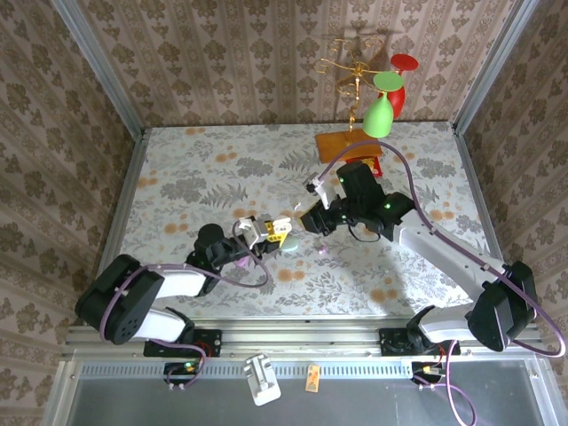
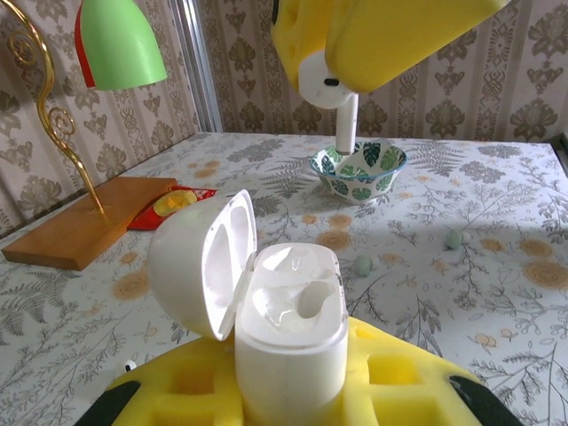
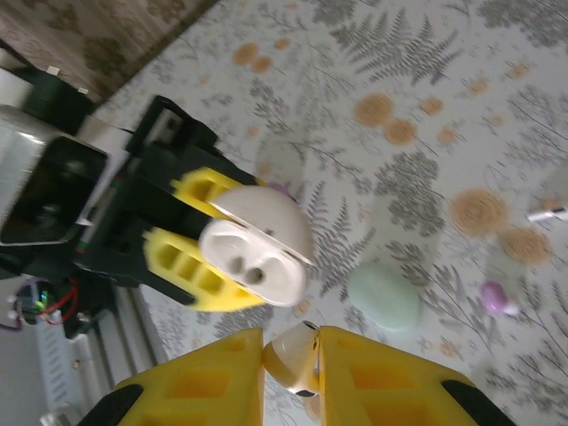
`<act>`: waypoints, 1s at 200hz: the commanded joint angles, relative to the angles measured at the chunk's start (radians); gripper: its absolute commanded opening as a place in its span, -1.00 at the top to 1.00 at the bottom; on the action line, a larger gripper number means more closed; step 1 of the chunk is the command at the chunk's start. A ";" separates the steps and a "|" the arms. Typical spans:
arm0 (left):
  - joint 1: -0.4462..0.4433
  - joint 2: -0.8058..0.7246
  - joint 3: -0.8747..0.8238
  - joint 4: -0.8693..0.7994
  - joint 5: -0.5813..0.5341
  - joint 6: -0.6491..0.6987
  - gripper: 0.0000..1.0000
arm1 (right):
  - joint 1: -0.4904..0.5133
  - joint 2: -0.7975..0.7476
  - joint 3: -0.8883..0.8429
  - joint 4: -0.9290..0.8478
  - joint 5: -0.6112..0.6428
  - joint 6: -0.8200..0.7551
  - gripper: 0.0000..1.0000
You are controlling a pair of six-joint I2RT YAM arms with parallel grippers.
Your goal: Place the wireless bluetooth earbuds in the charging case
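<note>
My left gripper [image 1: 266,232] [image 2: 293,377] is shut on a white charging case [image 2: 288,328] [image 3: 253,253] held upright, lid hinged open to the left and both sockets bare. My right gripper [image 1: 306,217] [image 3: 293,348] is shut on a whitish earbud [image 3: 297,364] [image 2: 333,89]. The earbud hangs just above and beyond the case mouth, stem pointing down, apart from the case. A pale lilac earbud [image 3: 497,299] and a small white piece [image 3: 546,214] lie loose on the floral tabletop.
A closed mint case [image 3: 383,297] [image 1: 288,240] lies on the table beside the left gripper. A leaf-patterned bowl [image 2: 359,171] stands beyond it. A wooden board [image 2: 89,222] with a gold stand and a green glass [image 1: 379,115] is at the back.
</note>
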 commanded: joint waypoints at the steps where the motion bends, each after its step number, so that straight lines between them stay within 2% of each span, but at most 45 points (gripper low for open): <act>1: -0.006 0.016 0.028 0.083 0.002 -0.046 1.00 | 0.020 0.004 0.001 0.091 -0.068 0.046 0.55; 77: -0.011 0.013 0.029 0.091 -0.005 -0.069 1.00 | 0.055 0.097 0.038 0.140 -0.081 0.056 0.55; 200: -0.012 0.004 0.038 0.089 0.006 -0.080 1.00 | 0.060 0.123 0.033 0.187 -0.050 0.062 0.55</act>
